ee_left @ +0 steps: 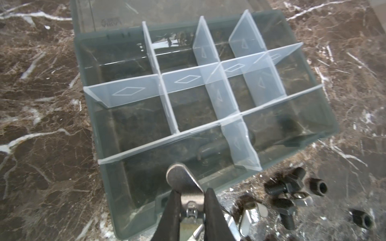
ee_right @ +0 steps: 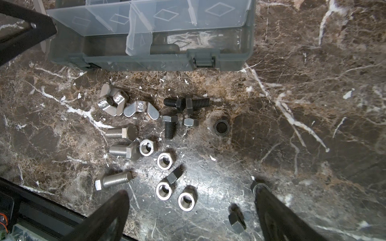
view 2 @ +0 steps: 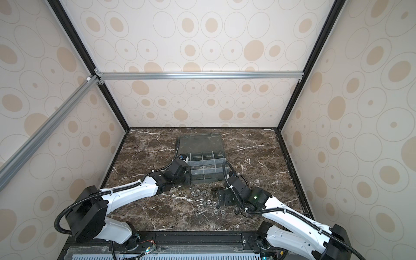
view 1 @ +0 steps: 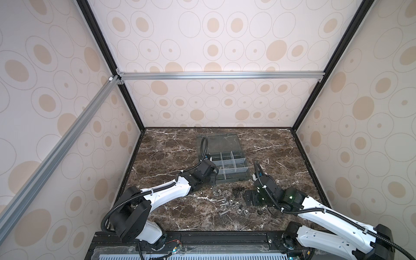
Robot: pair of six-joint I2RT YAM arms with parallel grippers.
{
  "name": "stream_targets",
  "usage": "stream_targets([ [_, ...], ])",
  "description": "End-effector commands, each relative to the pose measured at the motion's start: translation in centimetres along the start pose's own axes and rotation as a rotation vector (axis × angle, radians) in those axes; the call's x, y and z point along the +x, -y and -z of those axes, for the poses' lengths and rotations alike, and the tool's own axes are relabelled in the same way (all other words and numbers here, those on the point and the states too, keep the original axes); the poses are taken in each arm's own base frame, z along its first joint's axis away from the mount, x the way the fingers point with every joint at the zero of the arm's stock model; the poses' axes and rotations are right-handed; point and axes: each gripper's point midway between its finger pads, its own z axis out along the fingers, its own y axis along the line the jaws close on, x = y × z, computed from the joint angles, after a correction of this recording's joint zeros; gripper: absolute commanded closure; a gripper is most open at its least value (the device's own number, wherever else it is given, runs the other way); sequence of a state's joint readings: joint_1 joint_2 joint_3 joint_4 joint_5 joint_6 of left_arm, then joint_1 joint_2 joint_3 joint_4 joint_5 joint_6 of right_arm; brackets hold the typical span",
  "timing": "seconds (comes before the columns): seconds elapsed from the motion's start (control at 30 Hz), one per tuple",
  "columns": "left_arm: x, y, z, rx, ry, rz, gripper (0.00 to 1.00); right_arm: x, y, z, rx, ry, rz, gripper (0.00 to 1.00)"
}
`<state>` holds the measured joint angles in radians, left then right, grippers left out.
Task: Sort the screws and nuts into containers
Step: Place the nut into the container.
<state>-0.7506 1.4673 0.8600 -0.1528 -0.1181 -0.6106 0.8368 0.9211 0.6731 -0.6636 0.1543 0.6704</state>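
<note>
Left wrist view: wing nut clamped over the box

So the left gripper point(ee_left: 193, 196) is pinched tight on a silver wing nut point(ee_left: 181, 177), right over the front edge of the grey box point(ee_left: 325, 125). Both top views hide that nut behind the arm. The right gripper point(ee_right: 191, 191) hangs spread wide over loose screws point(ee_right: 121, 132) and nuts point(ee_right: 166, 160) on the marble table point(ee_right: 313, 104), just beside the box.

Glossy stone, smoky plastic, bright and dull metal.
I see a polished brown marble-look tabletop point(ee_right: 313, 104), a smooth translucent grey plastic box point(ee_right: 146, 60) with frosted pale dividers point(ee_left: 123, 94), shiny silver metal nuts point(ee_right: 165, 160) and screws point(ee_right: 113, 180), plus matt black screws point(ee_right: 169, 127).
</note>
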Motion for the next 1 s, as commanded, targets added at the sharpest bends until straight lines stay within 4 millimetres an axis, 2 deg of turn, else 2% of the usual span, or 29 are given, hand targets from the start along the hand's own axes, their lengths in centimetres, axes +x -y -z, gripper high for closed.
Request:
stream_targets([
  [0.0,-1.5,-0.2,0.1,0.016,0.041,0.006,0.85,-0.3,0.0,0.6,0.006,0.008,-0.005,0.02],
  [0.2,-1.3,-1.4,-0.2,0.002,0.036,0.021,0.84,-0.3,-0.1,0.5,0.007,0.007,-0.004,0.02],
  [0.43,-1.2,-2.0,-0.3,-0.004,0.033,0.024,0.82,-0.3,-0.2,0.3,0.006,0.001,-0.006,0.03],
  [0.63,-1.0,-2.4,-0.3,-0.019,0.033,0.035,0.59,-0.3,-0.3,0.3,0.004,0.000,-0.010,0.03],
  [0.7,-1.1,-2.4,-0.2,-0.021,0.037,0.037,0.54,-0.3,-0.3,0.3,0.005,0.000,-0.008,0.03],
  [0.97,-1.2,-2.5,0.4,-0.008,0.056,0.052,0.47,-0.4,-0.5,0.3,0.003,-0.005,-0.003,0.03],
])
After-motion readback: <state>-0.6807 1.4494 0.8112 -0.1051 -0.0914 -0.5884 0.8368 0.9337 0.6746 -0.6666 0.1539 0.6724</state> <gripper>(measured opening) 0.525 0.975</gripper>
